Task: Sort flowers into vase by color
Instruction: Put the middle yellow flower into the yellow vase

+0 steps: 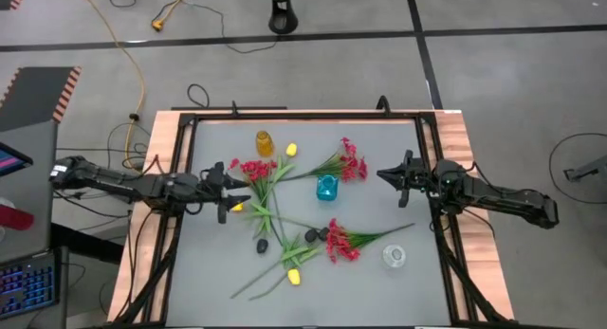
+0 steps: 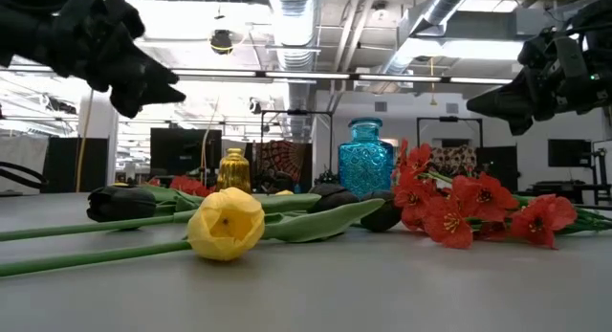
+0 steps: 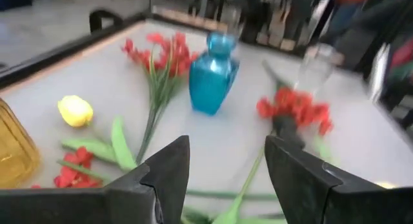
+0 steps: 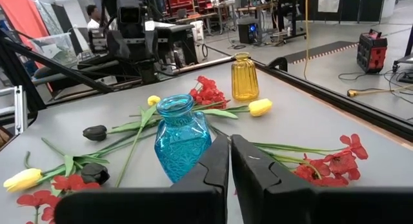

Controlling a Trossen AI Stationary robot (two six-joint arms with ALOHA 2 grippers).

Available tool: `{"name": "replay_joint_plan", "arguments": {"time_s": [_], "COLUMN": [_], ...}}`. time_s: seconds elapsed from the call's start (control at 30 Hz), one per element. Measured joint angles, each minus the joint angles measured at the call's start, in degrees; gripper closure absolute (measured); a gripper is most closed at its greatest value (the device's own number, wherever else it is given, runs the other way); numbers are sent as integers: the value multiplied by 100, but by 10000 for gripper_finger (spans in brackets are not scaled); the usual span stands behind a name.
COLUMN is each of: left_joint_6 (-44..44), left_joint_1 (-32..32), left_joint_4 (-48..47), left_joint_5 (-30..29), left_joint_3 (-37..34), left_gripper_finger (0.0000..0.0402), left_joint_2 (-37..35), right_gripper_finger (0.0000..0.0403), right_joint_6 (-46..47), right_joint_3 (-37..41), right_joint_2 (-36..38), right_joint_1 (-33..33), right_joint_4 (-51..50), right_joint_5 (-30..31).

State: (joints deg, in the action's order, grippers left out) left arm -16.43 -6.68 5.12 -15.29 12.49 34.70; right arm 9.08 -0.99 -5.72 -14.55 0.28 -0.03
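Right now I am hovering my left end effector [image 1: 230,189] with its fingers partly open and holding nothing, over the left end of the pile of flowers [image 1: 285,220] on the bench [image 1: 379,282]. None of the stems is standing in a vase yet, so I judge the sorting is at its start and I am lining up a first pick.

Just under and beside my open fingers are lying a red spray [image 1: 254,168] and a small yellow tulip [image 1: 237,207]. Another yellow tulip [image 1: 290,150] is lying close to the amber vase [image 1: 264,142] at the far side, which looks like the match for it. The blue vase [image 1: 327,188] is standing upright in the middle, and a clear glass vase [image 1: 395,256] is standing on the near right.

My right end effector [image 1: 387,174] is waiting above the right side of the bench, its fingers pressed together on nothing.

The next move, I think, is calling for a descent onto one stem only. That is the hard part: the stems are crossing each other, black tulips [image 1: 262,245] and long leaves are lying over them, and a careless close could be lifting two colours at once. Red sprays [image 1: 343,242] are also lying scattered near the blue vase, leaving its mouth clear.
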Motion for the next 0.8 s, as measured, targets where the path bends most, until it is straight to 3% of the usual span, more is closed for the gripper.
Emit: {"name": "replay_joint_plan", "arguments": {"time_s": [0.33,0.57,0.8], "left_joint_6": [760,776,1002], "left_joint_1": [0,0,4], "left_joint_4": [-1981,-2115,-2130], "left_joint_5": [500,858,806], "left_joint_3": [1306,1454,1454], "left_gripper_finger": [212,212,212], "left_joint_2": [1544,2322,2889], "right_gripper_finger": [335,278,234], "right_joint_6": [462,461,459], "right_joint_3": [11,5,0], "right_joint_2": [2,2,2], "right_joint_1": [-2,-2,-2], "right_joint_4": [552,575,579], "right_joint_5": [-7,-4,-4]}}
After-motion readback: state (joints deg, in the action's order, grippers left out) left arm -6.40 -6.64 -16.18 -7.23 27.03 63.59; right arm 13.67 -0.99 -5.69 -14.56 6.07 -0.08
